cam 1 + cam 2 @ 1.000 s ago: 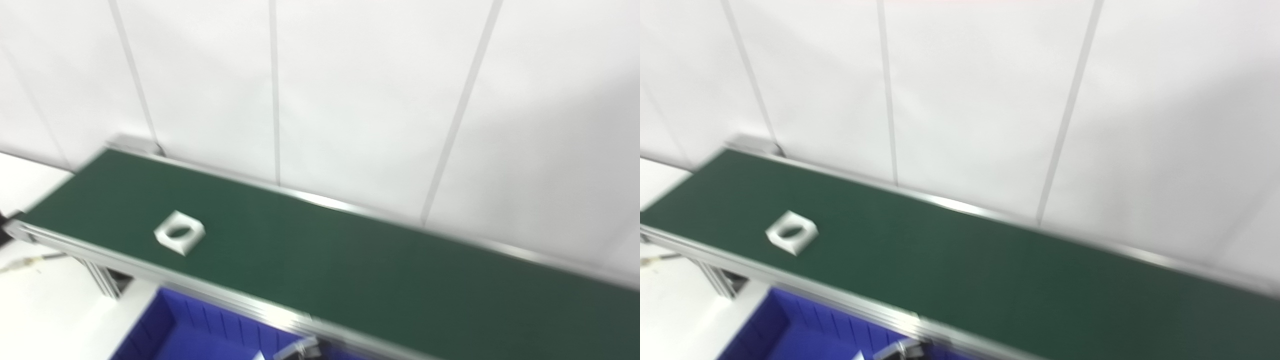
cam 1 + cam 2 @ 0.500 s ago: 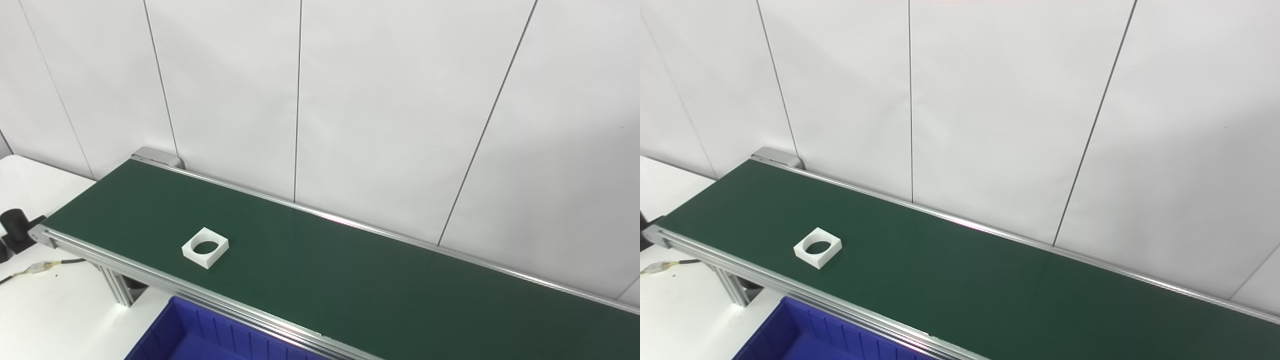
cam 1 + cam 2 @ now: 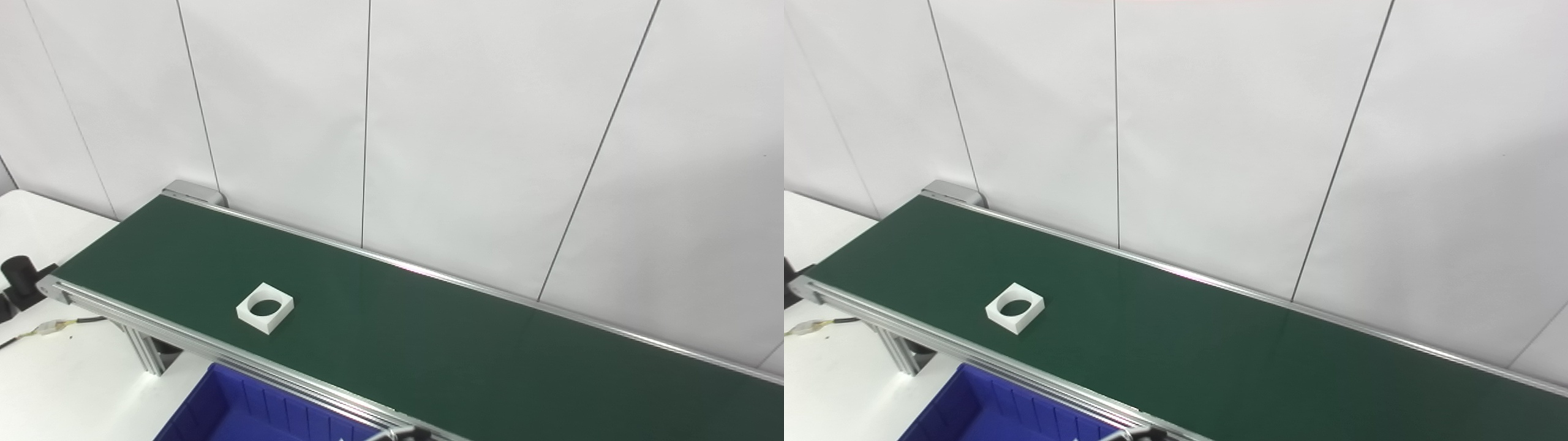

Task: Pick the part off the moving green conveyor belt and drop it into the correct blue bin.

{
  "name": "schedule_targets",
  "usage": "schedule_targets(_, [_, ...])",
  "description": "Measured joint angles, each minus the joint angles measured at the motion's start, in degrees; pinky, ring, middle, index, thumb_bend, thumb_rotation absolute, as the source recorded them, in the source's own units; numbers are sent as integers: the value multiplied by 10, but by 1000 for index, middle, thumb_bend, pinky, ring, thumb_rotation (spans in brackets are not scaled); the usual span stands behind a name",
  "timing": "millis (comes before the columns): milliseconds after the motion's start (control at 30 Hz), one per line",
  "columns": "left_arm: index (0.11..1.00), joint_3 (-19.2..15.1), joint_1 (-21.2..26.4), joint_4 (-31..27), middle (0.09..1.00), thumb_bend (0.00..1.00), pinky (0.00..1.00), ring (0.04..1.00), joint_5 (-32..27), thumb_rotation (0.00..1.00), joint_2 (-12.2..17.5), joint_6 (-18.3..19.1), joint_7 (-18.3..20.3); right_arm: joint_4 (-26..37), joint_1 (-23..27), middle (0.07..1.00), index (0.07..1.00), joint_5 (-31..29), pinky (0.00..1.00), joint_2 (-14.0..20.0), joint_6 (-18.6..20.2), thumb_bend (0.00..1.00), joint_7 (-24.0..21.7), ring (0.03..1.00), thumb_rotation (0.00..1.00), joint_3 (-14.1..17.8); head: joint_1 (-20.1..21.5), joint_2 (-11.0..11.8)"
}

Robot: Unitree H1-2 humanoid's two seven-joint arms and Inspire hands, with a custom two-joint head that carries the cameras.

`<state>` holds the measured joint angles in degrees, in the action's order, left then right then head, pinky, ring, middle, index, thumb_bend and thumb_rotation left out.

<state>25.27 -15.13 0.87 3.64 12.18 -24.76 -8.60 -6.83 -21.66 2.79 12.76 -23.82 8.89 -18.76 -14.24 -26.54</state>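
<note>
White part point(image 3: 264, 308), square with a round hole, is being carried on the green belt point(image 3: 429, 343), near its front rail, behind the blue bin point(image 3: 245, 416). Hands' state cannot be told.

**Cut off at the edges**

The blue bin point(image 3: 245, 410) is cropped by the bottom edge, its inside mostly unseen. The belt point(image 3: 429, 343) runs off the right side. A small grey tip point(image 3: 401, 432) at the bottom edge is too cropped to identify.
</note>
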Motion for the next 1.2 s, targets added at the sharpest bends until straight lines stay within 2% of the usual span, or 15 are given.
schedule_targets(167, [830, -34, -13, -76, 787, 960, 701, 770, -23, 300, 4, -3, 20, 14, -11, 961, 1000, 4, 1000, -19, 0, 797, -14, 964, 557, 13, 11, -10])
schedule_targets(367, [835, -72, -5, -96, 797, 1000, 729, 784, -26, 355, 2, -4, 58, 14, -10, 947, 1000, 18, 982, -31, 0, 806, -15, 946, 582, 23, 29, -16])
schedule_targets(500, [836, -95, 10, -96, 809, 1000, 723, 789, -15, 374, -17, -4, 58, 14, -9, 945, 1000, 21, 964, -31, 0, 808, -15, 937, 602, 26, 28, -18])
schedule_targets(533, [834, -102, 15, -96, 806, 1000, 701, 775, -2, 424, -25, -4, 57, 14, -8, 945, 1000, 24, 948, -31, 0, 820, -15, 934, 614, 26, 26, -20])
schedule_targets(667, [850, -136, 33, -98, 822, 1000, 680, 783, 55, 440, -55, -3, 50, 14, -7, 945, 1000, 24, 951, -31, 0, 824, -17, 938, 595, 27, 25, -22])
schedule_targets(800, [892, -164, 52, -113, 870, 971, 684, 844, 93, 481, -76, 36, 50, 13, -7, 943, 1000, 22, 956, -31, 0, 825, -20, 937, 592, 31, 24, -25])
schedule_targets(900, [921, -181, 70, -117, 909, 914, 815, 900, 118, 479, -93, 85, 50, 12, -7, 945, 1000, 21, 943, -31, 0, 811, -21, 934, 584, 32, 25, -28])
schedule_targets(967, [925, -190, 81, -118, 913, 902, 840, 907, 143, 480, -102, 114, 49, 12, -7, 944, 1000, 22, 940, -32, 0, 809, -21, 932, 584, 32, 25, -30])
schedule_targets(1067, [935, -201, 102, -116, 926, 877, 881, 916, 177, 456, -105, 138, 49, 12, -6, 946, 1000, 22, 941, -34, 0, 806, -21, 933, 574, 32, 26, -31])
schedule_targets(1200, [948, -218, 142, -98, 940, 861, 901, 932, 184, 422, -91, 152, 49, 12, -4, 945, 1000, 21, 938, -38, 0, 811, -22, 930, 576, 32, 28, -35])
